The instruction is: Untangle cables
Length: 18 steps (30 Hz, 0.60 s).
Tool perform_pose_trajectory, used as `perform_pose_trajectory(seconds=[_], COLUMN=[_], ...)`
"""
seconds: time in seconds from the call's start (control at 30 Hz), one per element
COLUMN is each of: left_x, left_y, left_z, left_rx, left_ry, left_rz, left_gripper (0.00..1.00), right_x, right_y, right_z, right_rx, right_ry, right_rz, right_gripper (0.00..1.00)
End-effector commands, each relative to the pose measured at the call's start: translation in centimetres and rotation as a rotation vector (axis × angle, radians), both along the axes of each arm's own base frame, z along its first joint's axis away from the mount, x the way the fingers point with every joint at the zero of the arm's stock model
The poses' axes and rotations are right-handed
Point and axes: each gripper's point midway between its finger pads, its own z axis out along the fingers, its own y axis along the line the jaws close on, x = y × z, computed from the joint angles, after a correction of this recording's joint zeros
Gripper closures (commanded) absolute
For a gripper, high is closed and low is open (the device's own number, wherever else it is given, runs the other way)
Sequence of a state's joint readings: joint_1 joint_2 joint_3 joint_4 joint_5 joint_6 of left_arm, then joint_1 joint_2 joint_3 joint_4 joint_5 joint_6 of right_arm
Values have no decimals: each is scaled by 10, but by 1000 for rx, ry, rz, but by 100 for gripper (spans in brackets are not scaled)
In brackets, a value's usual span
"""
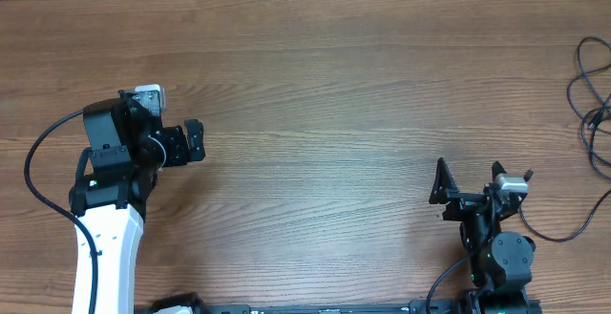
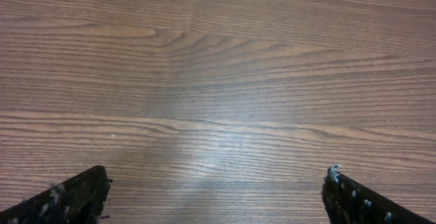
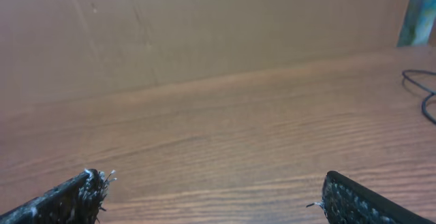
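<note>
Wooden table (image 1: 315, 85): brown, with long grain lines that run from left to right; it fills almost all of the overhead view.
Back panel (image 3: 204, 33): a plain light-brown board that stands at the far edge of the table, seen in the right wrist view.
Left arm (image 1: 105, 238): a white lower link and a black upper part, at the left side of the table; a thick black cable (image 1: 31, 176) makes a loop just beside it.
Right arm (image 1: 501, 257): black, at the near edge of the table on the right side.
Cables (image 1: 584, 90): thin black cords that lie in loose loops at the far right edge of the table, partly cut by the picture border; they are well apart from the left gripper, but one runs close to the right gripper. The right wrist view shows a small part of them at its right border.
Left gripper (image 2: 216, 183): the jaws stand wide apart and hold nothing; there is only bare wood between the two tips.
Right gripper (image 1: 468, 185): the jaws are also spread and empty; it faces the back panel, with the cables to its right.
</note>
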<state>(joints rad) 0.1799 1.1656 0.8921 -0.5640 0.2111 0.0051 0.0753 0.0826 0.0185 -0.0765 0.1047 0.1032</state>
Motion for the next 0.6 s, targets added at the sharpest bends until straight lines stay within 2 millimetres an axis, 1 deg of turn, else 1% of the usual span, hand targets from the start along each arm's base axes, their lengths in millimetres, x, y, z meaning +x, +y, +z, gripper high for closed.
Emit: perform_pose_trajectory(seconds=[0.0, 0.07, 0.17, 0.57], left_x=[0, 0, 0, 0], left_y=[-1, -1, -1, -1], left_z=[-3, -3, -3, -3], left_rx=[-5, -5, -5, -5], left_ry=[11, 11, 11, 11], left_rz=[5, 5, 5, 6], left_gripper=[0, 1, 0, 1], right_x=[-2, -4, -4, -4], right_y=[-1, -1, -1, -1], right_z=[10, 18, 15, 15], right_rx=[-3, 0, -1, -1], right_ry=[-54, -91, -76, -76], right_rz=[-4, -4, -3, -4], right_gripper=[0, 0, 0, 0])
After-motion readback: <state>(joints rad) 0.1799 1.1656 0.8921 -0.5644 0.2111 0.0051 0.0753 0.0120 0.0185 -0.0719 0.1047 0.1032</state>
